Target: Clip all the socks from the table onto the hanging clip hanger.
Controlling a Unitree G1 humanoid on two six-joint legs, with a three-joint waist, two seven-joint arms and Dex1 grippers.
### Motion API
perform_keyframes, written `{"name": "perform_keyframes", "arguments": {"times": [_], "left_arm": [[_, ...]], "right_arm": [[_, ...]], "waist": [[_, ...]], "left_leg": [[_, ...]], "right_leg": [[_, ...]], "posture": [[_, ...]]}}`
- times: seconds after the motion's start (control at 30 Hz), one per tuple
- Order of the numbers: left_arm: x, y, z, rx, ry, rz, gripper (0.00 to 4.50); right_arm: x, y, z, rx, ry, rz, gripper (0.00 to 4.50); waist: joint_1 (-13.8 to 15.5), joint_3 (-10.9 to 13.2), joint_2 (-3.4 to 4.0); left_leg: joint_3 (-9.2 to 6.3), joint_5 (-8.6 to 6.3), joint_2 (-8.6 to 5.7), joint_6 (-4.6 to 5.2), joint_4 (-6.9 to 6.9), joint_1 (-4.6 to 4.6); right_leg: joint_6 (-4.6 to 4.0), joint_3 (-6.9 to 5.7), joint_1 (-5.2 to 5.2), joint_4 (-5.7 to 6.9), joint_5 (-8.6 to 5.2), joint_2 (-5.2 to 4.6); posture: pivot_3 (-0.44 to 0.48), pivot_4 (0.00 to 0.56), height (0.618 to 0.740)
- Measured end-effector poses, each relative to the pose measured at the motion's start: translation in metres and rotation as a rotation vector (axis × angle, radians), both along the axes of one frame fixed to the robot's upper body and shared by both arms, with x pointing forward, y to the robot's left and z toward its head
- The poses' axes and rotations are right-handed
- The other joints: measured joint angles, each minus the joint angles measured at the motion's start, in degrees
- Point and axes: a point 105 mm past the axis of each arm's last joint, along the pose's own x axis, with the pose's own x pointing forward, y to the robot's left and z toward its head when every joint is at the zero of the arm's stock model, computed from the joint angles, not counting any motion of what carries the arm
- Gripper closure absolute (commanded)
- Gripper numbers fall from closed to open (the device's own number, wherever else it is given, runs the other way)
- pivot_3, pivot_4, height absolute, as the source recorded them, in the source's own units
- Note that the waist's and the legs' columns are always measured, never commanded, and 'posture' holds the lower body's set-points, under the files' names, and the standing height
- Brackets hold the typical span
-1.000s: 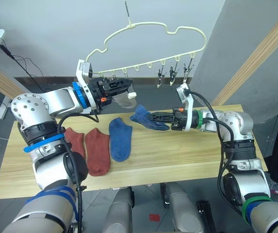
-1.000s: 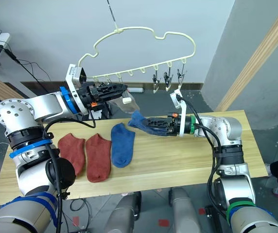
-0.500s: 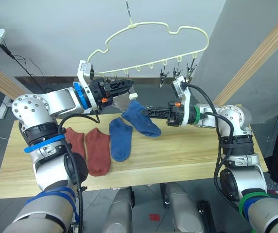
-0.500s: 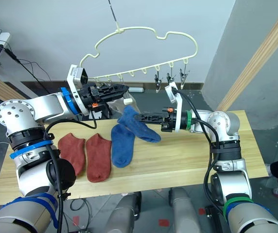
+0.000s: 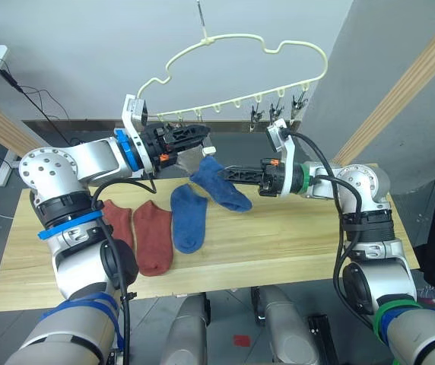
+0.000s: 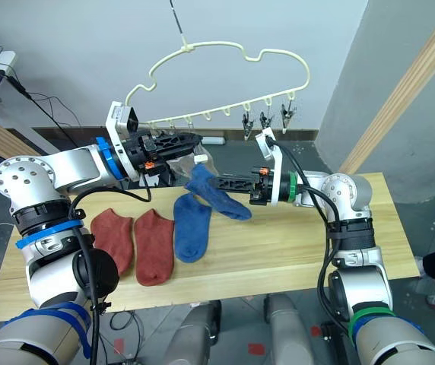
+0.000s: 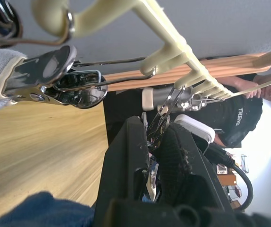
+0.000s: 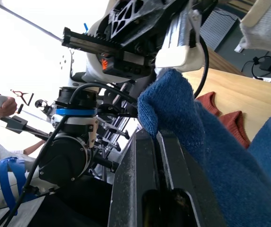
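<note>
Raised off the table (image 5: pixel 293 243), blue sock (image 5: pixel 221 183) hangs clenched in right gripper (image 5: pixel 223 172) jaws.

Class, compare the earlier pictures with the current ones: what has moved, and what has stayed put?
The right claw, shut on a dark blue fabric sock, lifted it a little higher above the light-wood plank table and carried it toward the left claw under the pale-yellow wire clip hanger. The left claw stayed at a clip; the two rust-red socks and the other blue sock did not move.
</note>
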Motion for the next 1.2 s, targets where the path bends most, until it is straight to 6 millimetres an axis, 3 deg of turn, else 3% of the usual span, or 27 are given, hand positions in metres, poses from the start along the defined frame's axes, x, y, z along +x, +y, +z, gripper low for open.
{"name": "perform_keyframes", "arguments": {"times": [0.53, 1.2], "left_arm": [[-0.001, -0.003, 0.000, 0.005, -0.007, -0.014, 4.22], [0.000, -0.003, -0.001, 0.055, -0.084, 0.012, 4.22]], "right_arm": [[0.013, -0.002, -0.002, -0.011, 0.006, -0.066, 4.45], [0.011, -0.003, 0.003, -0.004, 0.023, -0.049, 4.45]], "waist": [[-0.04, 0.00, 0.00], [-0.04, 0.00, 0.00]], "left_leg": [[0.00, 0.00, 0.00, 0.00, -0.01, 0.00], [0.01, -0.01, 0.00, 0.02, -0.01, -0.01]], "right_leg": [[0.00, 0.00, 0.00, -0.02, 0.00, 0.00], [0.00, 0.01, 0.00, -0.03, 0.00, 0.00]], "posture": [[-0.074, 0.366, 0.740], [-0.072, 0.366, 0.740]]}}
